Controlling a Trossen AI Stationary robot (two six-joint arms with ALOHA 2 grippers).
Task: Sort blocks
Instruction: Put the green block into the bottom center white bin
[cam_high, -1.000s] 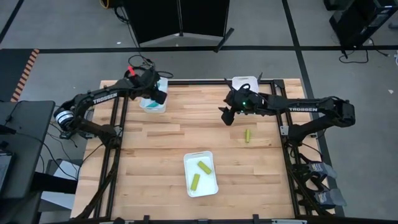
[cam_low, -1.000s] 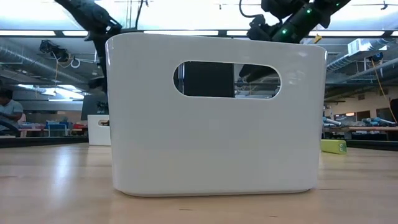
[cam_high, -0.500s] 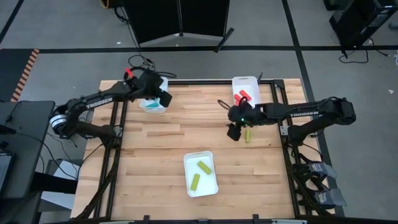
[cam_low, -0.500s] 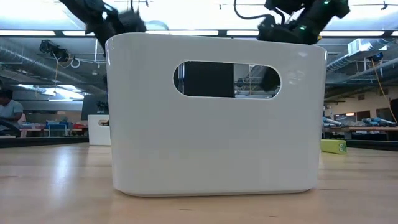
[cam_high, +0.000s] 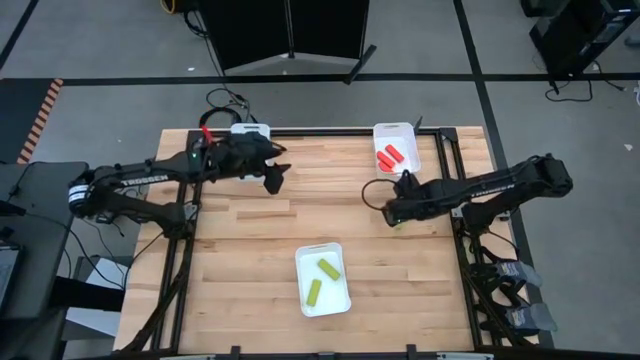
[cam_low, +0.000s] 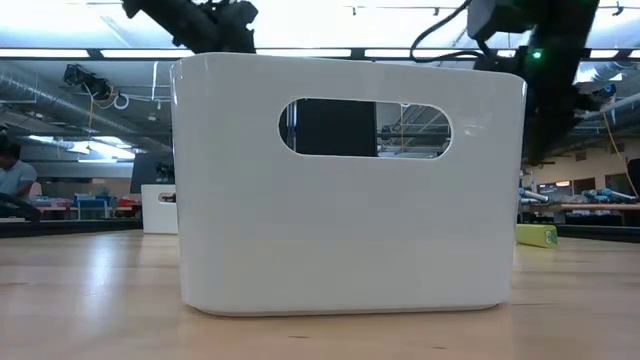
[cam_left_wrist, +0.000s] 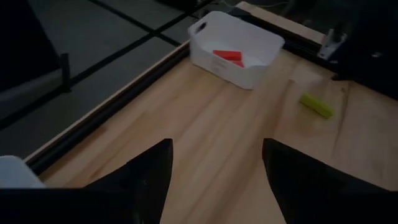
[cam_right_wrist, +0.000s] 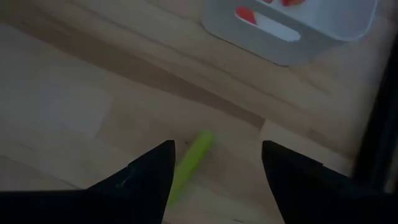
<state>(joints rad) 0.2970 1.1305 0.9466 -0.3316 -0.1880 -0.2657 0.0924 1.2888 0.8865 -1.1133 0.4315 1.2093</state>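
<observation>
While open, right tool is well above yellow-green block.

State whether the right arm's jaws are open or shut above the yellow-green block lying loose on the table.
Open. In the right wrist view, the right gripper has its jaws spread, the yellow-green block lying loose below them on the table.

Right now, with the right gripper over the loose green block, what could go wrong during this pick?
1. The right gripper is open above the yellow-green block, which lies nearer one finger; closing off-centre may push it away.
2. The block rests loose on the table, so a nudge could turn it.
3. The left gripper is open and empty, far from this block, and could not help.
</observation>
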